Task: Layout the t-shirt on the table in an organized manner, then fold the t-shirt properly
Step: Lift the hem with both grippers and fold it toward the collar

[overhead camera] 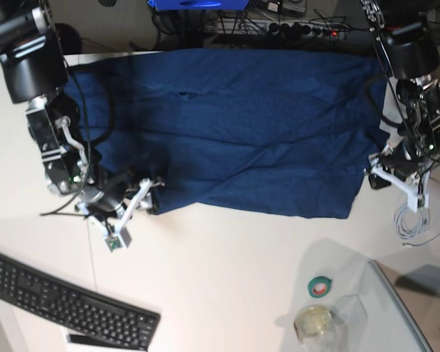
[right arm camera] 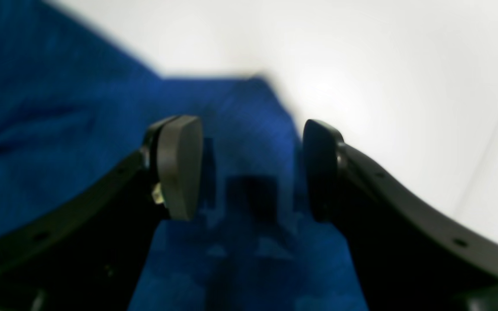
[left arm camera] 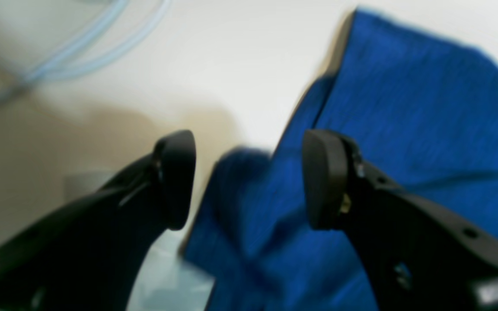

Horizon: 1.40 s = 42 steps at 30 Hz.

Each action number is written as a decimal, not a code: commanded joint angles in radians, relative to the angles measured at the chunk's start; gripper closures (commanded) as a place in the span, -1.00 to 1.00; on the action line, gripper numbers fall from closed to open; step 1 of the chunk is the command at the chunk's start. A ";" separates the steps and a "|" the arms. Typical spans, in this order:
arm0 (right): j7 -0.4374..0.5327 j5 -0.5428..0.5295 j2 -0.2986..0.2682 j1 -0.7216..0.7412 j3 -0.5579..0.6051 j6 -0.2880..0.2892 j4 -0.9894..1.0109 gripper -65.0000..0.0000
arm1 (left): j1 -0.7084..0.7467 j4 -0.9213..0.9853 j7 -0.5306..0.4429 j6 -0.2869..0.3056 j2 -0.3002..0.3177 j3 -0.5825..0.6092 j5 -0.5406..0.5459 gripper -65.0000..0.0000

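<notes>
The dark navy t-shirt (overhead camera: 242, 125) lies spread flat across the far half of the white table (overhead camera: 227, 271), with a few wrinkles. My right gripper (overhead camera: 148, 196) is at the shirt's near-left corner. In the right wrist view that gripper (right arm camera: 251, 168) is open, its pads straddling the cloth corner (right arm camera: 240, 112) lying on the table (right arm camera: 383, 65). My left gripper (overhead camera: 375, 174) sits at the shirt's right edge. The left wrist view shows this gripper (left arm camera: 249, 179) open too, over the fabric's edge (left arm camera: 404, 108), one finger above the bare table (left arm camera: 231, 65).
A black keyboard (overhead camera: 70, 304) lies at the near left. A green tape roll (overhead camera: 320, 287), a clear cup (overhead camera: 315, 323) and a glassy tray (overhead camera: 403, 315) sit near right. A pale cable coil (overhead camera: 413, 220) lies beside the left arm, and shows as the cable (left arm camera: 59, 56) in its wrist view.
</notes>
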<state>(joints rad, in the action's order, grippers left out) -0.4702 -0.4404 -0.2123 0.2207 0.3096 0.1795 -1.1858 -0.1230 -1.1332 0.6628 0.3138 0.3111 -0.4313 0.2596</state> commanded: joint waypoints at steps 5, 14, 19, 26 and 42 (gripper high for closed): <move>0.017 -0.007 0.007 0.082 0.000 0.002 0.100 -0.08 | -0.132 0.094 -0.027 0.003 -0.007 0.067 0.010 -0.15; 0.011 -0.008 0.037 0.078 0.001 0.004 0.151 -0.08 | -0.231 0.365 -0.142 0.000 -0.025 0.160 0.010 -0.15; 0.014 -0.007 0.037 0.078 -0.002 0.004 0.212 -0.07 | -0.234 0.490 -0.220 0.000 -0.025 0.205 0.010 -0.14; 0.014 -0.007 0.037 0.079 -0.002 0.004 0.240 0.33 | -0.237 0.540 -0.282 -0.040 -0.023 0.206 0.010 0.79; 0.011 -0.008 0.000 0.076 -0.003 0.004 0.131 0.97 | -0.243 0.354 -0.254 -0.040 -0.023 0.196 0.017 1.00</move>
<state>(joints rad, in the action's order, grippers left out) -0.4747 -0.4397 -0.2127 0.2733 0.3103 0.1791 -1.0359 -0.3401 -0.7589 0.4252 0.2687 0.2703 -0.2340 0.2684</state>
